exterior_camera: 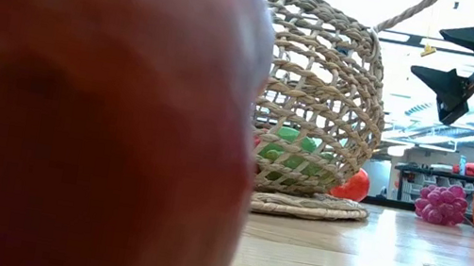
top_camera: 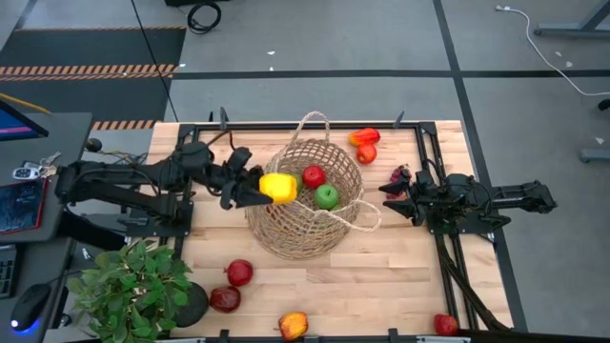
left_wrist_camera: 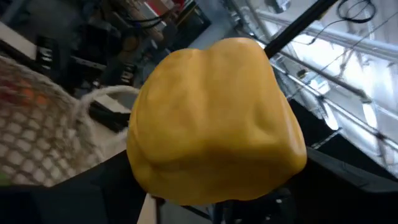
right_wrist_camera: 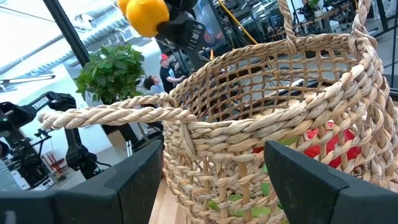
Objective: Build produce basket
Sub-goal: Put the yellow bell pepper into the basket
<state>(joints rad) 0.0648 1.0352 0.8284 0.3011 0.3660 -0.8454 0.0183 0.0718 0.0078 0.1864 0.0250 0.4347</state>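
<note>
I carry a blocky yellow bell pepper [top_camera: 277,187], pinched in my left gripper [top_camera: 255,189], at the left rim of the large round tan wicker basket [top_camera: 286,229] in the middle of the high view. I hold it up over the rim so that, as I judge it, letting go drops it inside beside the red apple [top_camera: 314,175] and the green apple [top_camera: 327,196] already lying there. My right gripper [top_camera: 389,198] waits just right of the basket with its fingers spread, pointed at the nearer loop handle [right_wrist_camera: 118,113], perhaps to steady the basket, which leans in the low view.

More produce lies loose on the pale wooden tabletop [top_camera: 400,286]: an orange-red piece [top_camera: 363,137] and a small red one [top_camera: 366,153] at upper centre-right, a purple grape bunch [exterior_camera: 441,203] near my right arm, two dark red fruits [top_camera: 232,285] at lower left, and an orange-yellow one [top_camera: 294,325] and a red one [top_camera: 444,324] along the bottom edge. A leafy green potted plant [top_camera: 133,286] fills the lower left corner. Beyond the table are grey floor, striped tape and cables at the top.
</note>
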